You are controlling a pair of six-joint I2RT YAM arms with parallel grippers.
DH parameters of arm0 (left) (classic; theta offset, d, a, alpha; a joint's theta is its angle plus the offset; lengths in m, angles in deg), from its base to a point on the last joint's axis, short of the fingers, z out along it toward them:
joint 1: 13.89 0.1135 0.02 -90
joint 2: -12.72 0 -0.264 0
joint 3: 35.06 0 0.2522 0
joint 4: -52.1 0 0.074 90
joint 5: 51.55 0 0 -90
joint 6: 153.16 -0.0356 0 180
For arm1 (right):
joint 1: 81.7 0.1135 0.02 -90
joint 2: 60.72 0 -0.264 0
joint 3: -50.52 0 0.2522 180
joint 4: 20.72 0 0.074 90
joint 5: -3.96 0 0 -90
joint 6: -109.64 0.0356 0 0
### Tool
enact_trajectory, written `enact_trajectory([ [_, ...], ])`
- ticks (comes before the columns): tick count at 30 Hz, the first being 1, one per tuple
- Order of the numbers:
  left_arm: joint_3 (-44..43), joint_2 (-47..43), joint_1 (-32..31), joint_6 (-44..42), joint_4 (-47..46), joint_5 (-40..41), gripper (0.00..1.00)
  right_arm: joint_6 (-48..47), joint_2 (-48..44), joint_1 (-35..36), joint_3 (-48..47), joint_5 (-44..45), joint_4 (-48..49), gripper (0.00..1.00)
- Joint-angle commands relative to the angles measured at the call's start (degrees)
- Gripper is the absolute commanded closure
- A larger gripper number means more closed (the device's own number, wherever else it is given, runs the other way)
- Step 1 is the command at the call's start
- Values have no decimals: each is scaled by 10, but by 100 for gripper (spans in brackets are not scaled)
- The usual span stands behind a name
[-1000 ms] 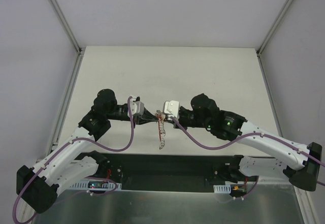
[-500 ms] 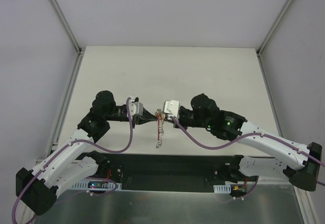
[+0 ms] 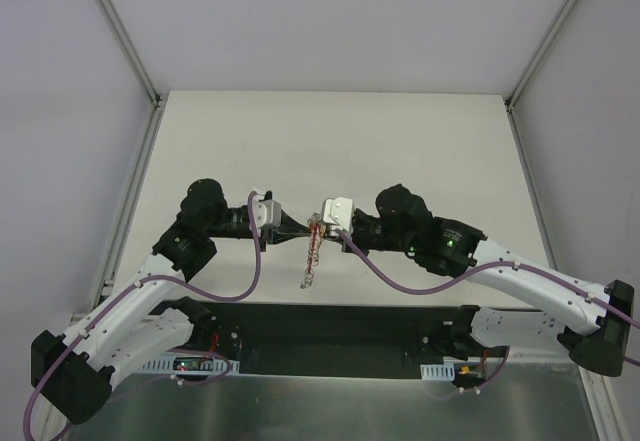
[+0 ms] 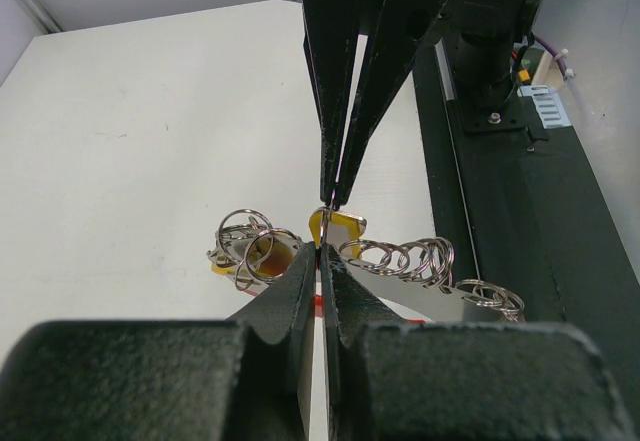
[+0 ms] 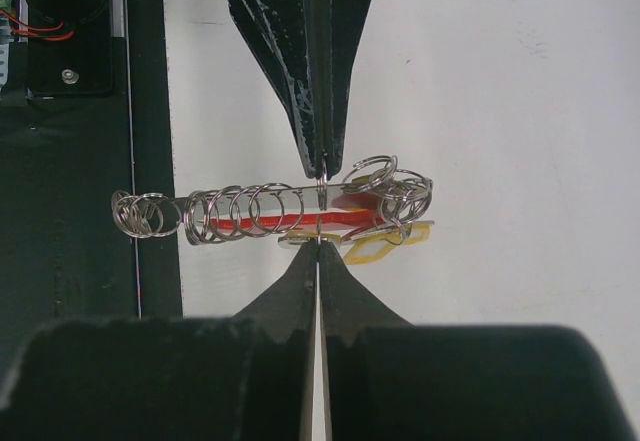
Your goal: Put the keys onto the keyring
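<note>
Keys (image 5: 375,251) partly behind keyring (image 5: 240,216), their number unclear.

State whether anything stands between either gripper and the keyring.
Nothing visible does. The left gripper and right gripper meet tip to tip at the keyring, fingers shut on its wire. It hangs between them above the table. A yellow-headed key sits beside the tips, not blocking them.
</note>
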Motion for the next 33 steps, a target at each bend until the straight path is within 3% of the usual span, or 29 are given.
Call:
enact_trajectory([
  [1, -1, -8, -4, 10, -42, -8, 100, 2, -10, 3, -21, -12, 17, 99],
  [33, -4, 5, -5, 18, -44, -26, 100, 12, -4, 3, -20, -11, 32, 99],
])
